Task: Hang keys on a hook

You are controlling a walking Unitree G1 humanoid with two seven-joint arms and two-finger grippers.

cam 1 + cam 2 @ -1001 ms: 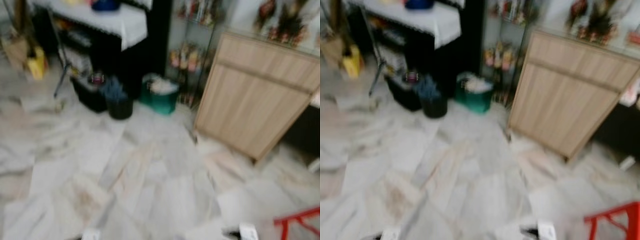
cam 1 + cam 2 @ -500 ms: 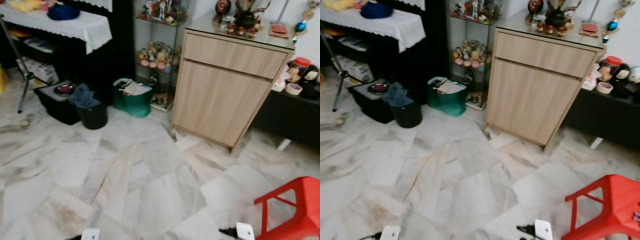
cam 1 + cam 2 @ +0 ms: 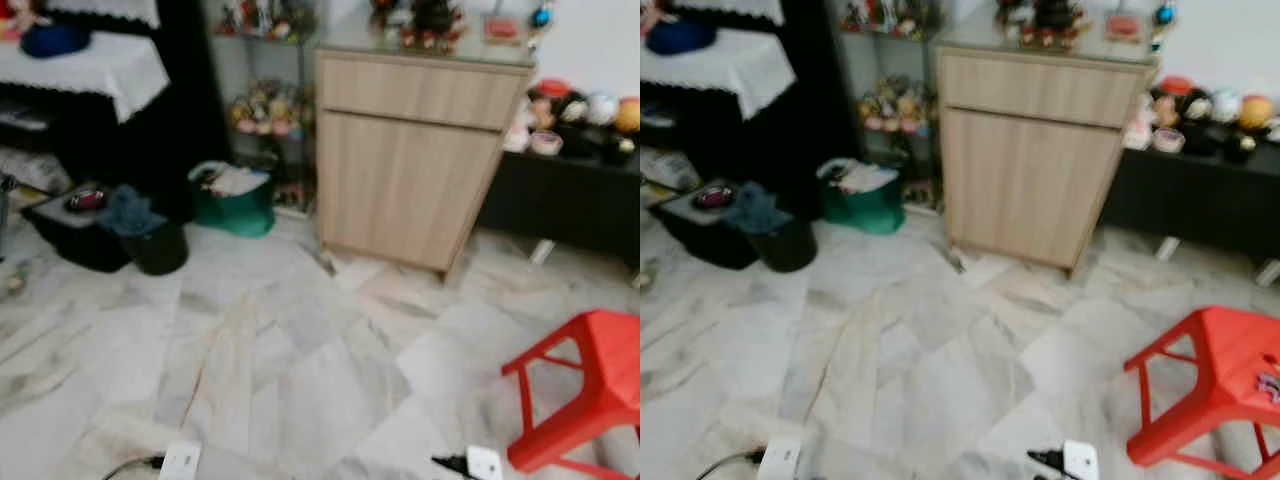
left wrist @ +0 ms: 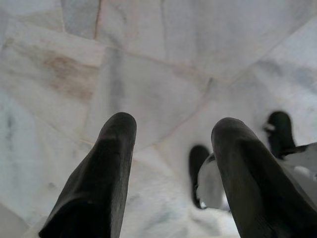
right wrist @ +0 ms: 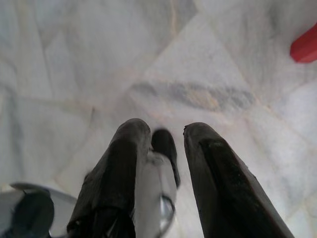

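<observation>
Ahead of the head camera: wooden cabinet against the wall, slightly blurred. Green bag left of the cabinet, black bin further left, red stool right of the cabinet and nearer the robot. Marble floor in front. Keys and hook can't be made out.
Left wrist: left end effector wide open, nothing between the fingers, floor below.
Right wrist: right end effector slightly parted, nothing gripped; stool corner at frame edge.
</observation>
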